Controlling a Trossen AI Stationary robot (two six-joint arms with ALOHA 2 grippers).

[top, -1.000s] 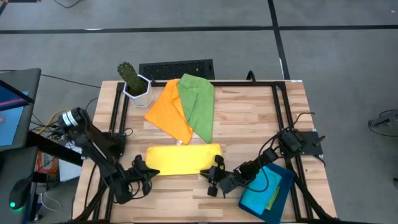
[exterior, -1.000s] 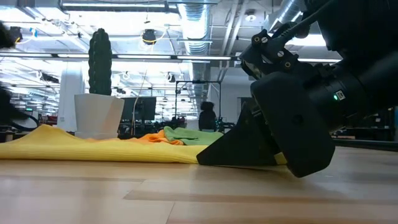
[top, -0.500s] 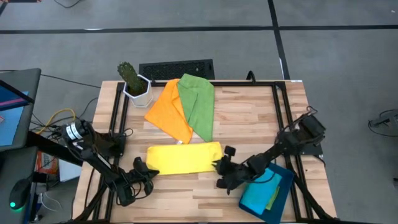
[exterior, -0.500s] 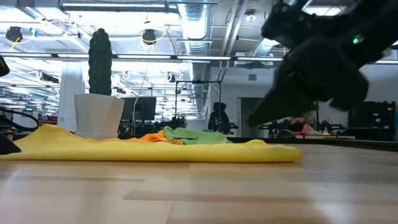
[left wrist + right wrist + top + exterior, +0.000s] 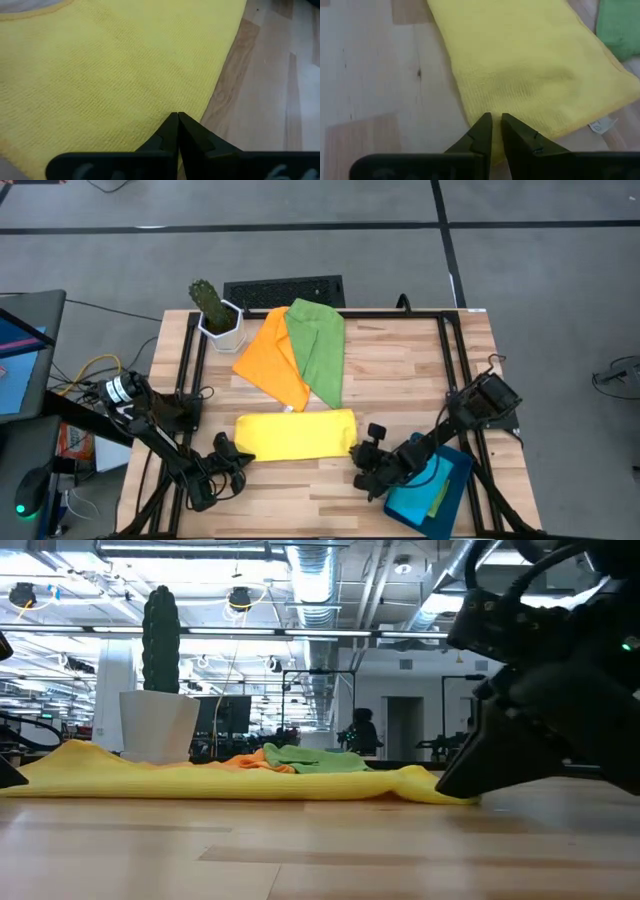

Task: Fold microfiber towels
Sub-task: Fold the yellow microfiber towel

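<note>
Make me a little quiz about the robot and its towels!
1. True or false: the yellow towel lies between the left gripper and the right gripper.
2. Which towel overlaps the orange towel? A) blue B) green C) yellow
3. Fill in: the white pot holds a ____.

Key: 1 true. 2 B, the green towel. 3 cactus.

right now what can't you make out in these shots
- Left gripper: jaws closed at the yellow towel edge; whether cloth is pinched between them is hidden by the tips.
- Right gripper: narrow gap over the same towel; grip unclear.
- Tray: the right arm covers part of it in the high view, so its blue and yellowish contents are unclear.
- Orange towel: the green towel overlaps one edge.
</note>
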